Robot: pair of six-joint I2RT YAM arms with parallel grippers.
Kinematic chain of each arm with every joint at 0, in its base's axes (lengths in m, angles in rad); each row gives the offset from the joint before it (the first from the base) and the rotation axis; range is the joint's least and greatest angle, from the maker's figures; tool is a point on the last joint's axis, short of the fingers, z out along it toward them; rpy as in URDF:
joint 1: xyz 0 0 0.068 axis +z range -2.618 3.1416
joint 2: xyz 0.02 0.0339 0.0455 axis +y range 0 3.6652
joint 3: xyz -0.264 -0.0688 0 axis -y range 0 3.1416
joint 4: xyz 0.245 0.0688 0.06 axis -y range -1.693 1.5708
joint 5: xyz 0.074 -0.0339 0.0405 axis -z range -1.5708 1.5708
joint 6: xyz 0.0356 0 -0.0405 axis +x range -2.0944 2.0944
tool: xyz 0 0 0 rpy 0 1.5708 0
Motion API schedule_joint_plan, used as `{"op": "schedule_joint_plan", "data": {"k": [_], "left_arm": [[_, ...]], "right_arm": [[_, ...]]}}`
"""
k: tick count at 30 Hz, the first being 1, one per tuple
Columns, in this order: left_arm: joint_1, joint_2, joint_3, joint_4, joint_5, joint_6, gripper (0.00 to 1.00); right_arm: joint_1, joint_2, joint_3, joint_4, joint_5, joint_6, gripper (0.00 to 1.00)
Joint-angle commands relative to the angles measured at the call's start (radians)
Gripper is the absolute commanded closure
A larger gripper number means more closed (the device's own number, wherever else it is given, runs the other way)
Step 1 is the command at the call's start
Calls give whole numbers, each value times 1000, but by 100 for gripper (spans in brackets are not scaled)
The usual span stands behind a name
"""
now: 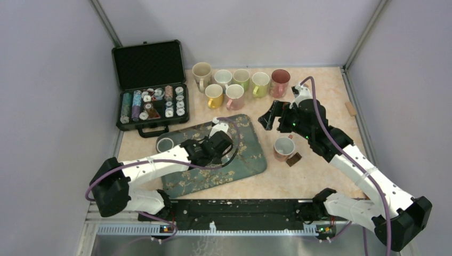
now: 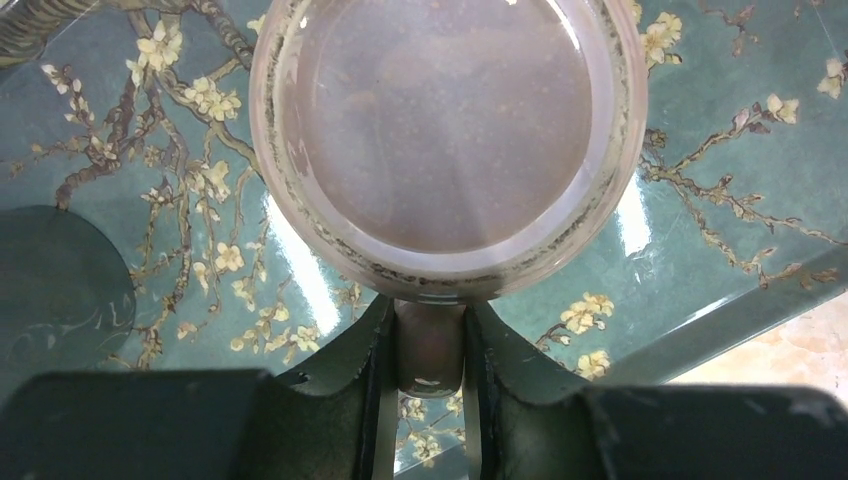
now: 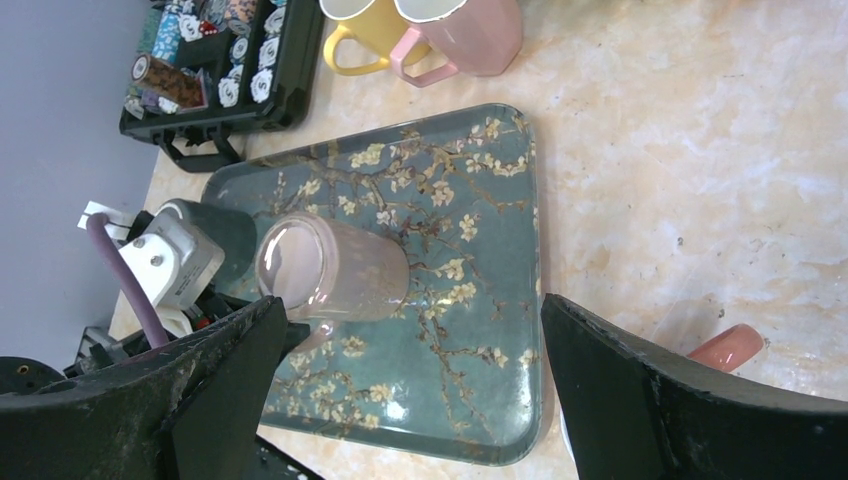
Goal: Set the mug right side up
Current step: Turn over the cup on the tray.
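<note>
My left claw [image 2: 428, 322] is pinched on the handle [image 2: 428, 358] of the pink mug [image 2: 445, 130]. The mug sits upper centre, base toward me, over the blossom tray [image 2: 700, 230]. It looks like glazed ceramic: stiff, slick, chippable, weighty. It may swing. My right claw [image 3: 410, 310] gapes, empty.

A: What colour was the mug [image 3: 335, 270]?
B: Pale, dusty pink. The tray [image 3: 470, 350] was teal, patterned with brown branches and cream blossoms.
A: And the worktop [image 1: 298, 180]?
B: Beige, marbled. The case [image 1: 146, 64] was black, the cables [image 3: 122, 272] purple.
A: The other mugs [image 1: 234, 96]?
B: Cream, white, green, yellow, pink and reddish brown.
</note>
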Motion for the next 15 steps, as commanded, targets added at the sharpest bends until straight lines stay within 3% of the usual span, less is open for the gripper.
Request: {"op": "schedule_joint_plan", "data": {"k": [1,8,15], "left_arm": [[-2,-65,46,63,-63,23,100],[0,-146,153,144,-74,86,100],[43,-131,298,179,-39,111,100]], "right_arm": [[10,10,-12,37,-12,-16,1],[10,25,0,67,-43,-7,1],[10,35,18,119,-97,23,1]]}}
